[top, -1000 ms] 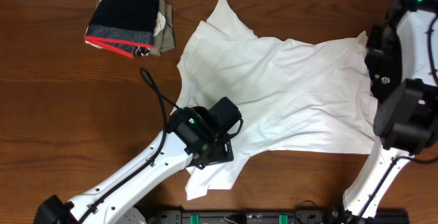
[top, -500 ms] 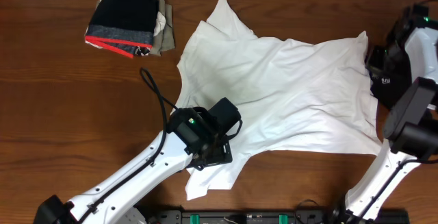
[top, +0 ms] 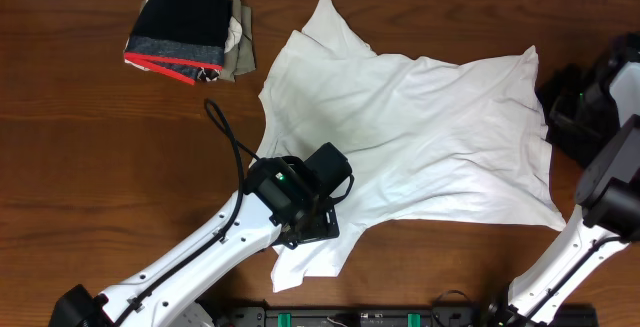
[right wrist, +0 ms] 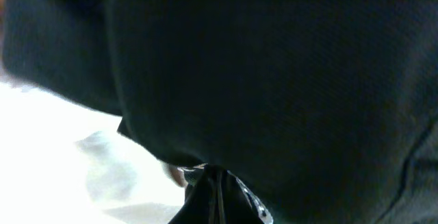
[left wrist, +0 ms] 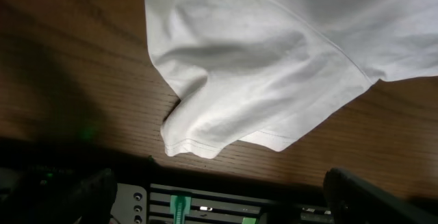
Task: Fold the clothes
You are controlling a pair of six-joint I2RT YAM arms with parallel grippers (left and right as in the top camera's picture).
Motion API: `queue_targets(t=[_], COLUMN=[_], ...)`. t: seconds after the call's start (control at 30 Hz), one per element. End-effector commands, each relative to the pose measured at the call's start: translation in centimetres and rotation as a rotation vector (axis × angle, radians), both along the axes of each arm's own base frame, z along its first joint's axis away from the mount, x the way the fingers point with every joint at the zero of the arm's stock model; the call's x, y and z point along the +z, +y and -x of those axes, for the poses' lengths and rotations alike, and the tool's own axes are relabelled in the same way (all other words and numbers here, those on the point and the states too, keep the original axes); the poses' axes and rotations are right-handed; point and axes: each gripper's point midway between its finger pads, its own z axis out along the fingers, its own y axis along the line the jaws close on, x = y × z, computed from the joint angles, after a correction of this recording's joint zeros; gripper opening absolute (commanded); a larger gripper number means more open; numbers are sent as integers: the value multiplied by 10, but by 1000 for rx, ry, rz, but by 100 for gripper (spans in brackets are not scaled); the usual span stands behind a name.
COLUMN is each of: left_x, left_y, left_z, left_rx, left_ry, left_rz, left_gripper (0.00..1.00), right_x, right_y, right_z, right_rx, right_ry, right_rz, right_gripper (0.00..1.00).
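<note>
The white shirt lies spread and wrinkled across the table, collar end to the left. My left gripper hovers over its lower sleeve. It is open, with dark fingers wide apart at the bottom corners of the left wrist view and nothing between them. A black garment sits bunched at the shirt's right edge under my right arm. Black cloth fills the right wrist view. My right gripper is shut, its tips pressed together on a fold of it.
A folded stack of dark, grey and red clothes sits at the table's far left corner. A black cable loops from the left arm over the wood. A black rail with green parts runs along the table's front edge.
My right arm has swung right toward the frame's edge, uncovering more of the shirt's right hem, and its jaws have closed. The left arm and the shirt have stayed put.
</note>
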Motion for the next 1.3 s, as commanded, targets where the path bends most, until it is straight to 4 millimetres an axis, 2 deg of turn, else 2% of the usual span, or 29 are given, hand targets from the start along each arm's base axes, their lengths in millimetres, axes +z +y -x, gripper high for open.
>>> queue_targets(t=[0.0, 0.13, 0.23, 0.33, 0.47, 0.57, 0.63, 0.7, 0.77, 0.9, 1.03, 1.17, 1.27], left_x=[1, 1, 1, 1, 1, 1, 1, 1, 1, 2, 5, 12, 7], left_y=[4, 3, 2, 0, -1, -2, -4, -7, -8, -10, -26, -46, -43], left_z=[1, 0, -2, -3, -5, -5, -7, -10, -11, -13, -31, -66, -91], left_rx=[-15, -16, -22, -22, -22, -22, -22, -22, -22, -22, -67, -147, -123], left_ry=[-9, -13, -19, -25, -31, -32, -40, -52, -57, -66, -146, -279, -314], left_rz=[-12, -10, -3, 2, 10, 10, 19, 31, 37, 45, 106, 183, 192], left_gripper=[98, 98, 98, 98, 98, 98, 98, 98, 98, 98, 98, 98, 98], right_x=[0, 5, 11, 26, 66, 100, 108, 103, 90, 61, 38, 24, 20], right_y=[-34, -46, -46, -41, -10, 20, 42, 62, 84, 109, 112, 113, 113], right_z=[22, 25, 24, 19, -2, -13, -21, -22, -21, -16, 3, 23, 36], right_rx=[-139, -182, -193, -224, -158, -24, 92, 159, 200, 222, 176, 151, 142], right_ry=[48, 41, 36, -7, -150, -239, -265, -238, -190, -110, -5, 66, 110], right_rz=[87, 93, 95, 66, -38, -93, -117, -136, -160, -191, -154, -158, -176], right_gripper=[1, 1, 1, 1, 1, 1, 1, 1, 1, 1, 1, 1, 1])
